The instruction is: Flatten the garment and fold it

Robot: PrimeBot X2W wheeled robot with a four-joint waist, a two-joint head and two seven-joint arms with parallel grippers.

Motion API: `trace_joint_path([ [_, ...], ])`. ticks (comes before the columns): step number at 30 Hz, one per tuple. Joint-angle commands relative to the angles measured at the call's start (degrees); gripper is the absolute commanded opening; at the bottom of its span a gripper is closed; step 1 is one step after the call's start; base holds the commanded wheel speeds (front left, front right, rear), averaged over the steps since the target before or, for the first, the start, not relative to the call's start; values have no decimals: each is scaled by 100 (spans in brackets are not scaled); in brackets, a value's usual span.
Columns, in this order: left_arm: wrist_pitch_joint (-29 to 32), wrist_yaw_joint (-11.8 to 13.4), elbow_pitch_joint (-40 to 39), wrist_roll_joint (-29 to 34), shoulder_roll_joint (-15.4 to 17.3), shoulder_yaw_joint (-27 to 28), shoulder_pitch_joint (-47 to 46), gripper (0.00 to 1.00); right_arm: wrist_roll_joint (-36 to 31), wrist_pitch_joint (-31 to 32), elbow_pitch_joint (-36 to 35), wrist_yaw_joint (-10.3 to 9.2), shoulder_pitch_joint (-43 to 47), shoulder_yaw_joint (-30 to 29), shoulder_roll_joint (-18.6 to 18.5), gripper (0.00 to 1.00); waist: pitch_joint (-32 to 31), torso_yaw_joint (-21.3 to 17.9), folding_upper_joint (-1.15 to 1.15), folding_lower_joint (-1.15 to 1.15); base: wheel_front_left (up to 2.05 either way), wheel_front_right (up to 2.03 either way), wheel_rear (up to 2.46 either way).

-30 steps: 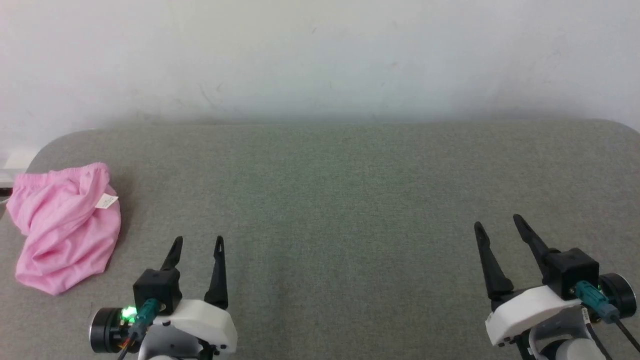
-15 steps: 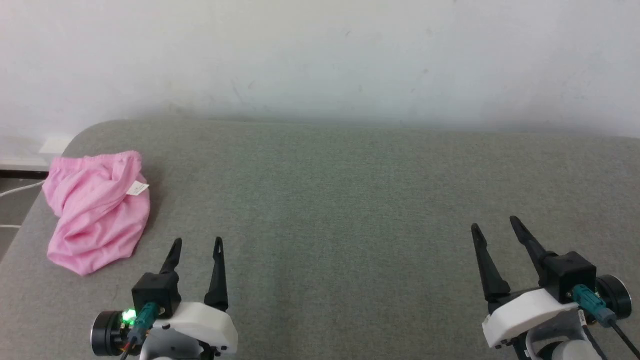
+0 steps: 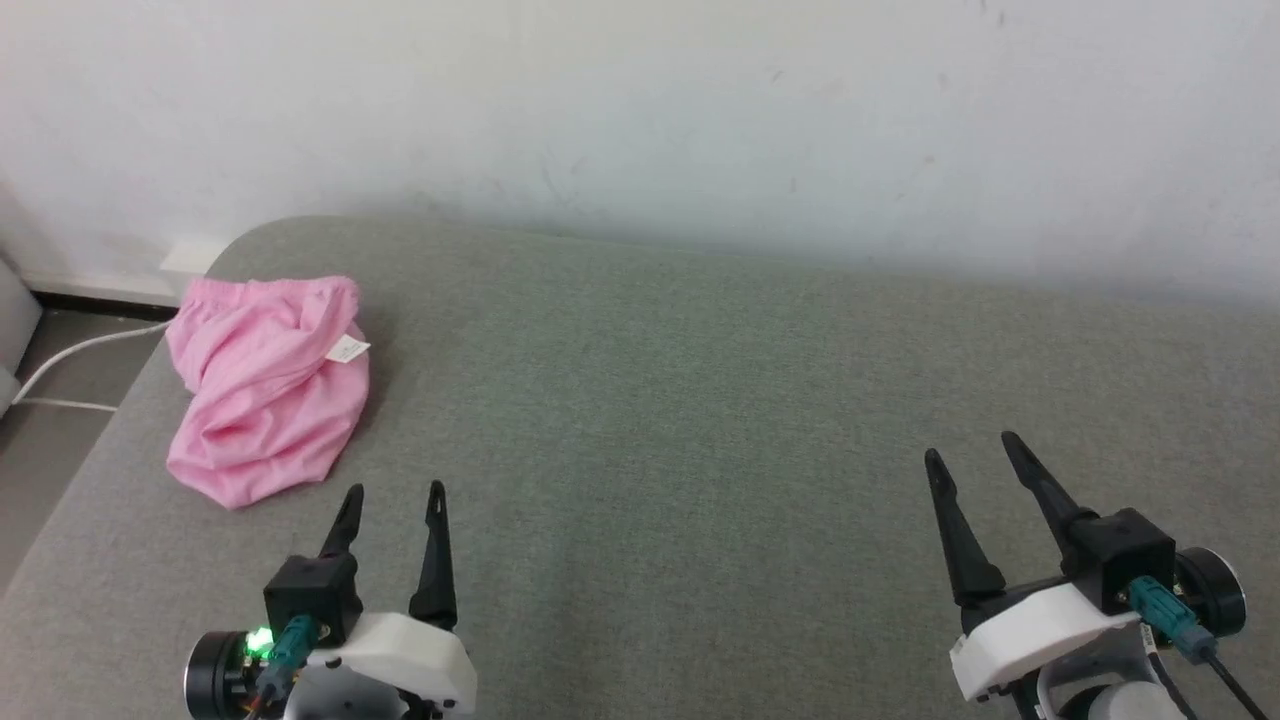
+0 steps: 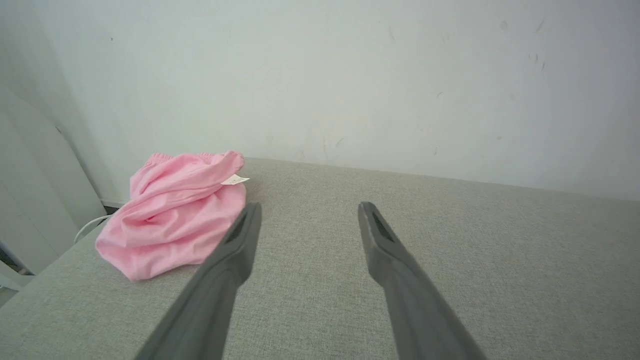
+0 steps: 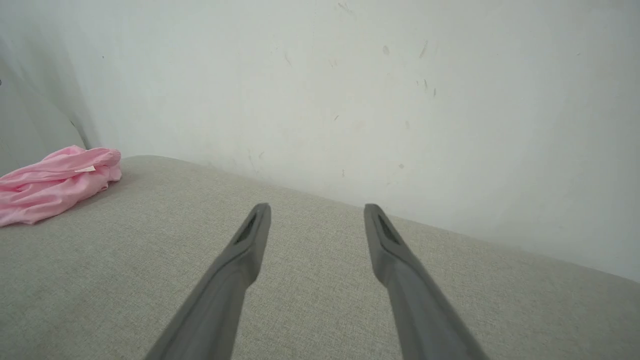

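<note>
Grey fabric worktop (image 3: 650, 400) runs up against a scuffed white wall (image 3: 640, 120). At its far left corner the garment (image 3: 265, 400) lies crumpled, white label (image 3: 347, 349) on top. Nearer and slightly right of it, the left gripper (image 3: 394, 490) has its fingers parted and holds nothing. The right gripper (image 3: 970, 445), well apart at the near right, is likewise spread and empty

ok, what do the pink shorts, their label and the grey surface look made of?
The garment: thin soft cloth, matte; it slumps in fine creases, waistband gathered. Fibre unclear.
The care label: white, flat, stiffer; probably woven tape or paper-like.
The surface: grey-green upholstery fabric, matte, coarse visible weave; rounded corner hints at padding.
</note>
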Motion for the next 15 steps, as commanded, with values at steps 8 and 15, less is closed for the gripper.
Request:
trace_joint_path([
  [8,-159,10,88,-74,-6,-33,80,100,29,-150,43,-4,-43,39,12,100,-43,381,0,0,0,0,0],
  [15,-243,28,110,-92,-7,-63,111,100,47,-233,72,-4,-33,77,14,100,-57,641,0,0,0,0,0],
])
